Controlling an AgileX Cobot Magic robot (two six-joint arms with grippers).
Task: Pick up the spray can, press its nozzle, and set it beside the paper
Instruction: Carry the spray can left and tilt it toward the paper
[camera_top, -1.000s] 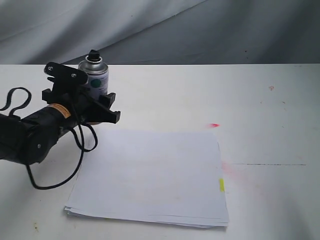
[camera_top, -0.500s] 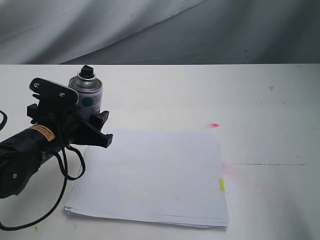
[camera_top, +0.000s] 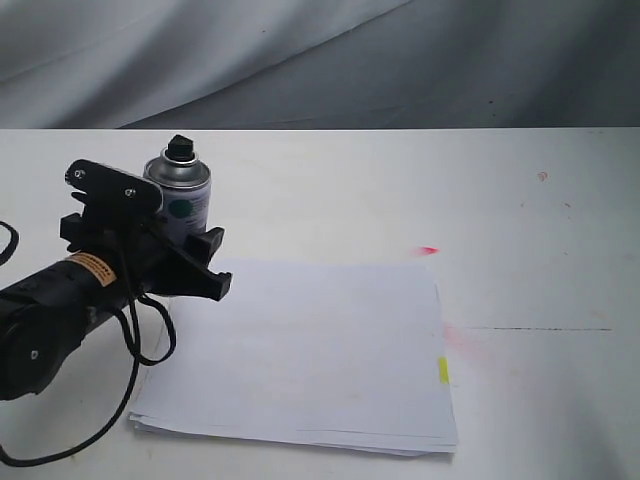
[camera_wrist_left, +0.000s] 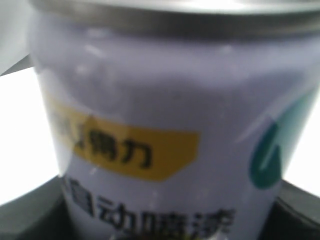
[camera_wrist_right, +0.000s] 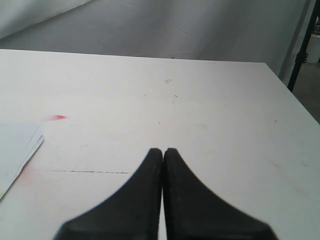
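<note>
The spray can (camera_top: 183, 195) stands upright, nozzle (camera_top: 180, 147) on top, at the paper's (camera_top: 310, 350) far left corner. The left tool (camera_top: 205, 262) clamps it, its arm low and slanting; the can's base is possibly lifted. The right tool (camera_wrist_right: 163, 152) is pinched together, empty.

I count one silver-white cylindrical spray can (camera_top: 183, 205), one black plastic nozzle (camera_top: 180, 147), one white paper stack (camera_top: 300, 350), and two grippers: left gripper (camera_top: 207, 262), right gripper (camera_wrist_right: 163, 152).

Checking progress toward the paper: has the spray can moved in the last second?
Yes. The spray can has come nearer the camera and slightly left, away from the table's far edge, toward the paper's far left corner.
</note>
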